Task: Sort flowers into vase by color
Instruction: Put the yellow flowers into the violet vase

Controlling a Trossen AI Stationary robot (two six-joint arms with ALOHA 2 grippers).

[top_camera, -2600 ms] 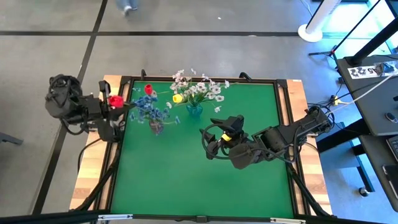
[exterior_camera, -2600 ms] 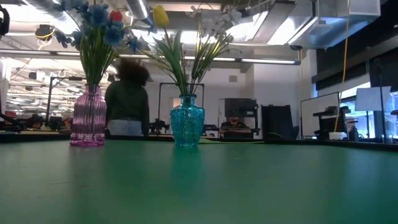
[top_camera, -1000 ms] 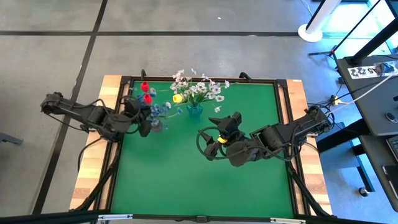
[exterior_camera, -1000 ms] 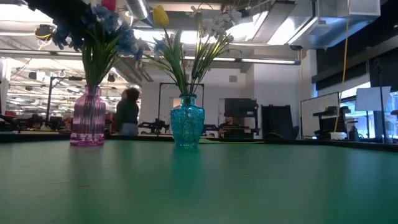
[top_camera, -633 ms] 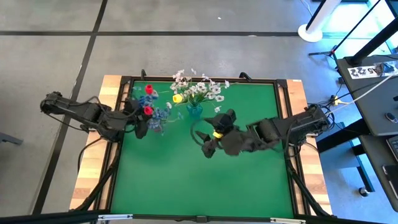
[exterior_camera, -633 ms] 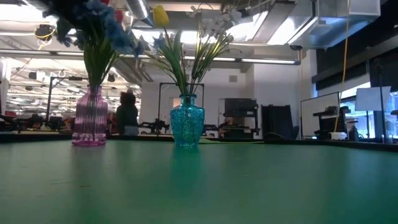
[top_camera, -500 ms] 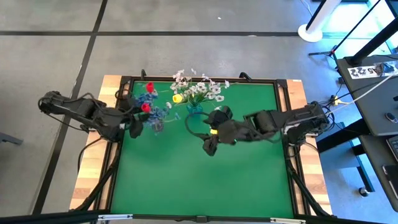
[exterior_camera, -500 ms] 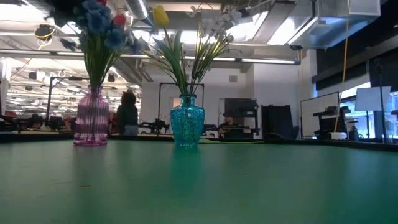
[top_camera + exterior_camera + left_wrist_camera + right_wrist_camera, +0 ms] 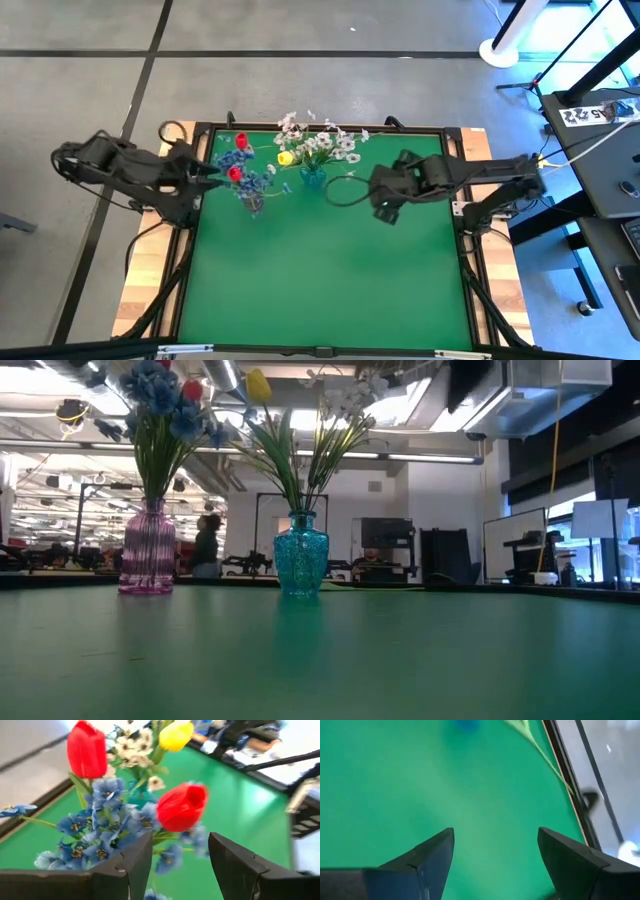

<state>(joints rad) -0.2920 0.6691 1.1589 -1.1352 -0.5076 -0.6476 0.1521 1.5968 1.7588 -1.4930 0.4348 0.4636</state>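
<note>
Blue flowers [image 9: 158,398] with two red tulips [image 9: 234,173] stand in the pink vase [image 9: 147,550]; white sprays [image 9: 325,143] and a yellow tulip [image 9: 258,385] in the blue vase [image 9: 301,556], both vases at the green table's [image 9: 320,280] far edge. Left gripper [image 9: 180,855] beside the pink vase, jaws apart, empty. Right gripper [image 9: 495,852] near the blue vase, wide open, empty

The pink vase [image 9: 147,561] partly hides under its blue flowers [image 9: 252,182] from above.

both pincers gape: left pincer [image 9: 180,852], right pincer [image 9: 495,850], seemingly empty
</note>
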